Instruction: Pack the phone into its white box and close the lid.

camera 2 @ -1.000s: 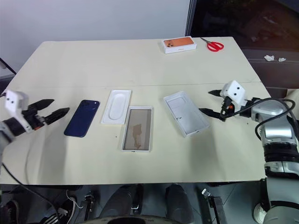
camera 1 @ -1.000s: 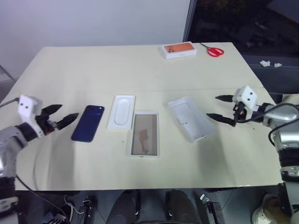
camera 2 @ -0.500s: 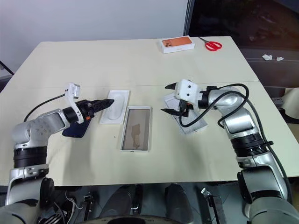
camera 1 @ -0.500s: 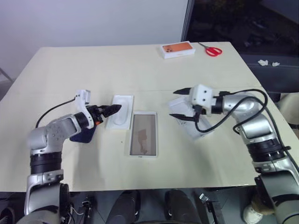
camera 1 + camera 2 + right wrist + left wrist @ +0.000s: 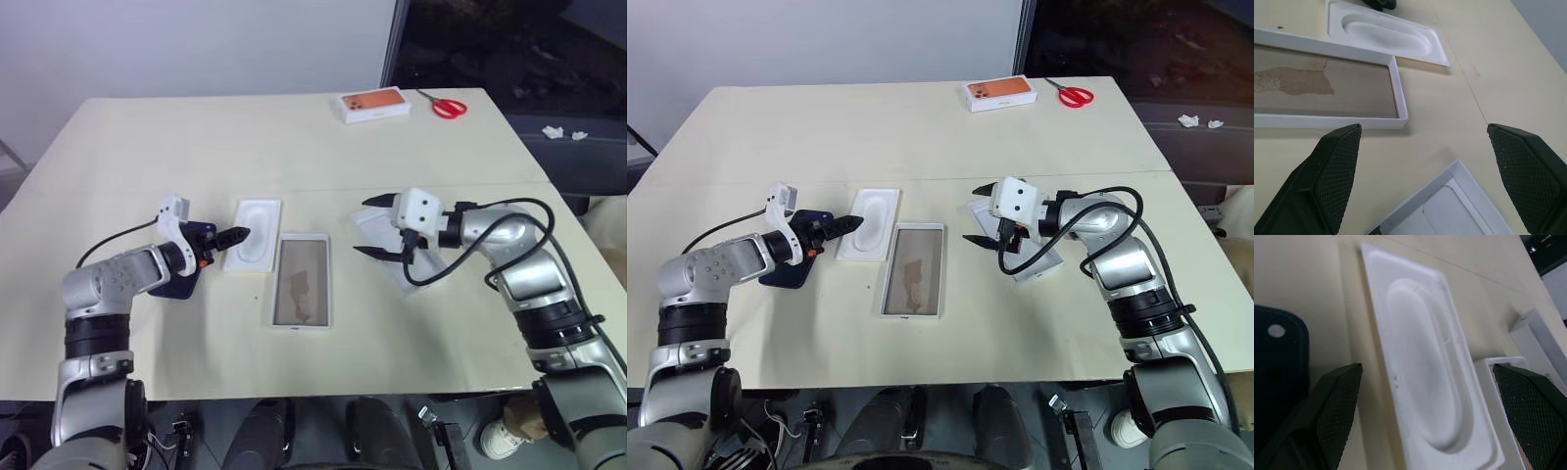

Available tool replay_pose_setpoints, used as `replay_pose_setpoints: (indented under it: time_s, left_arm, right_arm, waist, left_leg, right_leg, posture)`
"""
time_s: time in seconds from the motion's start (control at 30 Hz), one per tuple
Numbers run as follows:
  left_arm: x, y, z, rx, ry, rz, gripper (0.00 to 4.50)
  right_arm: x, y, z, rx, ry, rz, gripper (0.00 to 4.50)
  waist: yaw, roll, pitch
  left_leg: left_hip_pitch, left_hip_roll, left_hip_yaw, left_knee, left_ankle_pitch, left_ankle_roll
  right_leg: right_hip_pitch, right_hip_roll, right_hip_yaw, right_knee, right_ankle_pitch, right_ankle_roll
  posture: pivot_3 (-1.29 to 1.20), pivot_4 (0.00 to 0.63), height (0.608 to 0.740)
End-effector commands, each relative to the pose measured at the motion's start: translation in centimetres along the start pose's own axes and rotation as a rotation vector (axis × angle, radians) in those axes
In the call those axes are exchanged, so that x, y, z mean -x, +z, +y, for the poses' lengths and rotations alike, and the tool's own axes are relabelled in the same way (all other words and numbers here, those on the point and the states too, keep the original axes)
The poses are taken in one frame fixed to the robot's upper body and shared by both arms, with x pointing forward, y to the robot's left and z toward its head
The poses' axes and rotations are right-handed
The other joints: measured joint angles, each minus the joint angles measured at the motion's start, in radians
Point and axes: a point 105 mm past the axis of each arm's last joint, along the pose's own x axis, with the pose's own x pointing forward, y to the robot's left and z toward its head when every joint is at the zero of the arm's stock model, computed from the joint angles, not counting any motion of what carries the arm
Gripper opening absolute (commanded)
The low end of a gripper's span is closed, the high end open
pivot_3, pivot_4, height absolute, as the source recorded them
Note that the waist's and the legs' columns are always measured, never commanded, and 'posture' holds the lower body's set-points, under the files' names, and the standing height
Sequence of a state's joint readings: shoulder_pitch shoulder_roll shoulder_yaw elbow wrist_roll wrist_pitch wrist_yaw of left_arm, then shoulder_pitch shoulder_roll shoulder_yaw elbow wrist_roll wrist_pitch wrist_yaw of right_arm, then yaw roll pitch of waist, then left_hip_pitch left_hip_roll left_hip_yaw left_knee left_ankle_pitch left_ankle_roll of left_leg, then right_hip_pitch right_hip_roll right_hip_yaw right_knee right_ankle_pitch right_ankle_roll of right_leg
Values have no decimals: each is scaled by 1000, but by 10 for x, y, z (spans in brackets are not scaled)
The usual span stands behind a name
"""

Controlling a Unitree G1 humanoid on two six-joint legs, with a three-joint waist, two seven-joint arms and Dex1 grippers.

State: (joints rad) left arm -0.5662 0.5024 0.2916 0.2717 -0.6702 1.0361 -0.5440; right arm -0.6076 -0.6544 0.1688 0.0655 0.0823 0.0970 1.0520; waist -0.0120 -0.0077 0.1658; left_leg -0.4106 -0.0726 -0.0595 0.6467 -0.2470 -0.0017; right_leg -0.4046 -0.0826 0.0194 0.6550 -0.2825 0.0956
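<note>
both arms have swung inward: left tool, spread, hovers beside the phone; right tool, spread, over the lid; nothing gripped yet.

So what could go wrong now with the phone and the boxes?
The left gripper hangs open over the white insert, beside the phone rather than over it, so it may grab or shove the insert by mistake. The white box lies close against the insert, so a push might knock it askew too. The right gripper, also open, hovers at the lid, which lies inside up; closing there could flip or slide it away.
</note>
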Motion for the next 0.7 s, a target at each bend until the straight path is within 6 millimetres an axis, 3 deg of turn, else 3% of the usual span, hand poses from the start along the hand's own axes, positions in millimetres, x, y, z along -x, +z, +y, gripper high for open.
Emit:
replay_pose_setpoints:
  time_s: [0.03, 0.23, 0.4, 0.67, 0.7]
  left_arm:
    - [-2, 7, -3, 8, -1, -11, 4499]
    - [-17, 1, -15, 81, -51, 54, 4499]
    - [-24, -2, -8, 110, 7, 100, 4499]
    - [-32, -2, -14, 173, -13, 113, 4499]
    - [-33, -3, -14, 176, -17, 116, 4254]
  right_arm:
    - [4, 8, -10, 42, -42, -23, 4310]
    - [3, 10, -11, 53, -46, -30, 4310]
    - [3, 10, -12, 54, -55, -30, 4310]
    - [4, 11, -12, 54, -62, -29, 4310]
    - [4, 11, -12, 55, -63, -30, 4428]
  waist:
    - [-1, 0, 0]
    - [1, 0, 0]
    - [2, 0, 0]
    - [2, -1, 0]
    - [2, -1, 0]
  left_leg:
    - [0, 0, 0, 0, 0, 0]
    - [0, 0, 0, 0, 0, 0]
    - [0, 0, 0, 0, 0, -1]
    - [0, 0, 0, 1, 1, -1]
    - [0, 0, 0, 1, 1, -1]
  right_leg:
    - [0, 0, 0, 0, 0, 0]
    - [0, 0, 0, 0, 0, 0]
    - [1, 0, -1, 0, 0, 0]
    - [1, 0, -1, 0, 0, 0]
    - [1, 0, -1, 0, 0, 0]
  posture:
    - [0, 150, 740]
    - [0, 150, 740]
    - [0, 150, 740]
    - [0, 150, 740]
    - [0, 150, 740]
